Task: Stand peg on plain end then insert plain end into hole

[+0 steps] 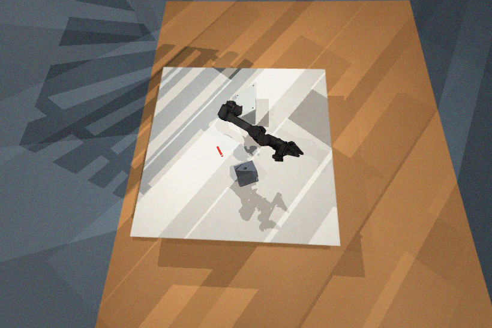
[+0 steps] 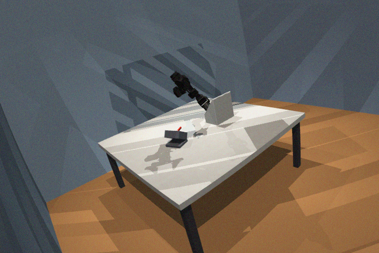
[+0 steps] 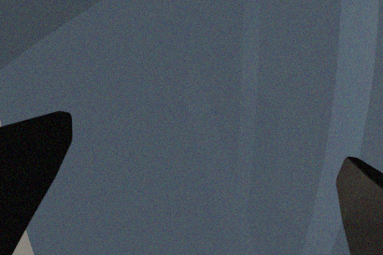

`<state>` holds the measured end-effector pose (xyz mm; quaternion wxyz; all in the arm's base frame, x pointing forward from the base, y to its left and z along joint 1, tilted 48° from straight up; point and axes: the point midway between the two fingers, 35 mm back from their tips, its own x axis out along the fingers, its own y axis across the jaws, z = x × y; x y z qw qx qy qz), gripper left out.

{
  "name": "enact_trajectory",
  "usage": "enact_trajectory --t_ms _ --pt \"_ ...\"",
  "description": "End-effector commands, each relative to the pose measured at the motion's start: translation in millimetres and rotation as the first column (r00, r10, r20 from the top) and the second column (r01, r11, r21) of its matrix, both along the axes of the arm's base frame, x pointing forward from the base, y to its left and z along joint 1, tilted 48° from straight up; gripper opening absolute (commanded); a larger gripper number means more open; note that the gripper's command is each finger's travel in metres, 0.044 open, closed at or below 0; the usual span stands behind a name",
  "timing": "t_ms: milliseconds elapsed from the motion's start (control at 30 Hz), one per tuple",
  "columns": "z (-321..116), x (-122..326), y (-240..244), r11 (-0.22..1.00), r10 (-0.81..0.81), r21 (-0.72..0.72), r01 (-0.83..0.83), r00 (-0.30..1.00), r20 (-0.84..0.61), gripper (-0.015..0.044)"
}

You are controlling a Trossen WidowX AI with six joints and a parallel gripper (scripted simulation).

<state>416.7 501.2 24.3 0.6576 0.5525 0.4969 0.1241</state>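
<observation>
A red peg (image 1: pixel 219 150) (image 2: pixel 179 128) lies on the white table, its white-banded end toward the dark block in the top view. In the exterior view it is partly hidden behind that block. The dark grey sloped panel (image 1: pixel 246 175) (image 2: pixel 175 134) stands beside the peg, with one small dark hole (image 1: pixel 245 168) in its face in the top view. My gripper (image 1: pixel 291 155) (image 2: pixel 175 84) (image 3: pixel 209 149) is wide open and empty, high above the table and well away from peg and panel. The wrist view shows wall between the fingertips, with no peg or panel.
A pale upright wedge-shaped block (image 1: pixel 247 98) (image 2: pixel 224 108) stands on the table (image 1: pixel 179 213) (image 2: pixel 220 151) close beside the arm's base. The arm reaches out from there above the table. Its shadow and light stripes cross the table top.
</observation>
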Motion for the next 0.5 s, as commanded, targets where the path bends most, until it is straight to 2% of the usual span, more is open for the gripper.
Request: enact_trajectory --t_ms 0,467 --pt "0 12 -25 0.995 -0.016 -0.096 0.02 0.999 0.044 0.044" --pt "-2 43 -132 0.877 -0.005 -0.474 0.077 0.989 0.15 0.044"
